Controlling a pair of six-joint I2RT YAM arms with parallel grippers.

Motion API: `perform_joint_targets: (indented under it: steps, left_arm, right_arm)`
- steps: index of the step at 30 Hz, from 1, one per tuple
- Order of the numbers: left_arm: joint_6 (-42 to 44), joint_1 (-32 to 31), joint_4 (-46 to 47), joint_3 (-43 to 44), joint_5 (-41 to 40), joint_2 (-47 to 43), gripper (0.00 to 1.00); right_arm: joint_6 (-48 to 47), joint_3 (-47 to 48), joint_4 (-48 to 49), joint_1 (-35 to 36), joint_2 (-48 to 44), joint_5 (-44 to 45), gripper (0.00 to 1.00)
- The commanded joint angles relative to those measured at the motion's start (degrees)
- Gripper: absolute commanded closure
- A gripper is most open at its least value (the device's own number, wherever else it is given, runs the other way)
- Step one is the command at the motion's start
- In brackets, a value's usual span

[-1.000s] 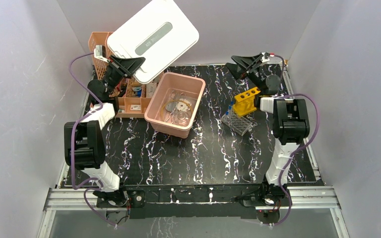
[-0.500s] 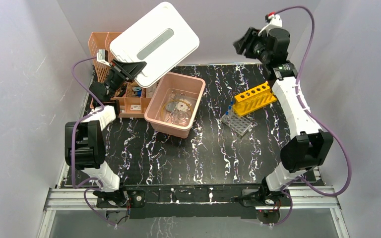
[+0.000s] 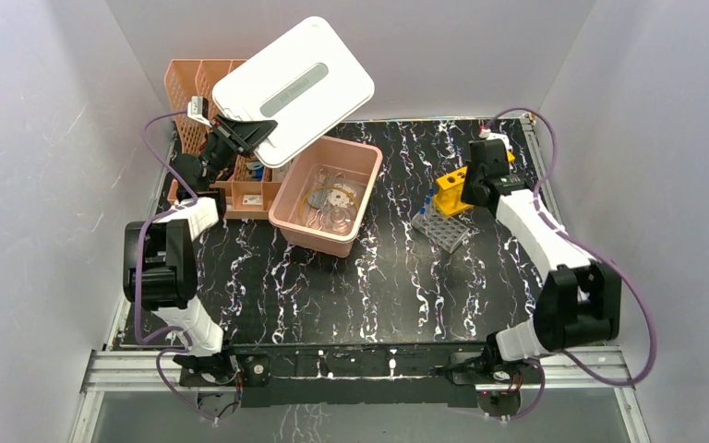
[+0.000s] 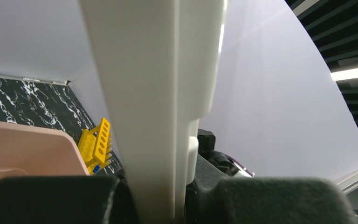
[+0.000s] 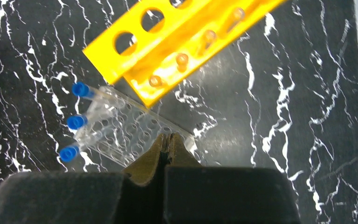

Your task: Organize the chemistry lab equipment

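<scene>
My left gripper [image 3: 240,137] is shut on the near edge of the white lid [image 3: 294,85], holding it tilted up above the back-left corner of the pink tub [image 3: 366,180]. In the left wrist view the lid [image 4: 154,93] stands edge-on between the left gripper's [image 4: 156,205] jaws. Glass dishes and a thin yellow loop [image 3: 332,198] lie in the tub. A yellow rack [image 3: 455,189] and a clear rack [image 3: 443,228] sit right of the tub. My right gripper [image 3: 474,185] hangs over them, shut and holding nothing. Seen from the right wrist, the right gripper [image 5: 168,137] is above the clear rack's [image 5: 121,135] edge, below the yellow rack [image 5: 186,42].
A peach mesh file holder [image 3: 192,85] stands at the back left, with a brown compartment tray [image 3: 240,191] in front of it. Three blue-capped tubes [image 5: 77,122] stick out of the clear rack. White walls close in the left, right and back sides.
My right arm swung from high at the back down over the two racks, and its jaws went from open to shut. The left gripper carried the lid slightly to the right.
</scene>
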Motion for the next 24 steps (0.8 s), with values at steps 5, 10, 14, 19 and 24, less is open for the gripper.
perform_joint_targets:
  steps: [5, 10, 14, 19, 24]
  left_arm:
    - [-1.39, -0.59, 17.62, -0.09, -0.12, -0.28, 1.0]
    - [-1.51, -0.68, 17.62, -0.81, 0.28, -1.54, 1.0]
    - [-1.6, -0.61, 17.63, -1.62, 1.01, -2.67, 1.0]
    - [-1.48, -0.61, 17.62, -2.37, 0.96, -3.22, 1.0]
    - [-1.43, -0.55, 17.66, -2.66, 0.9, -3.04, 1.0]
  right_arm:
    - [2.26, -7.22, 3.24, -0.57, -6.32, 4.52, 1.0]
    - [2.52, -8.08, 8.39, -2.09, -1.55, 3.0, 1.0]
    - [2.66, -6.75, 11.2, -4.07, 2.02, -0.02, 1.0]
    - [3.64, -9.0, 15.73, -4.46, 4.68, -0.48, 1.0]
    - [6.4, -12.69, 21.6, -5.3, 6.61, -4.11, 1.0]
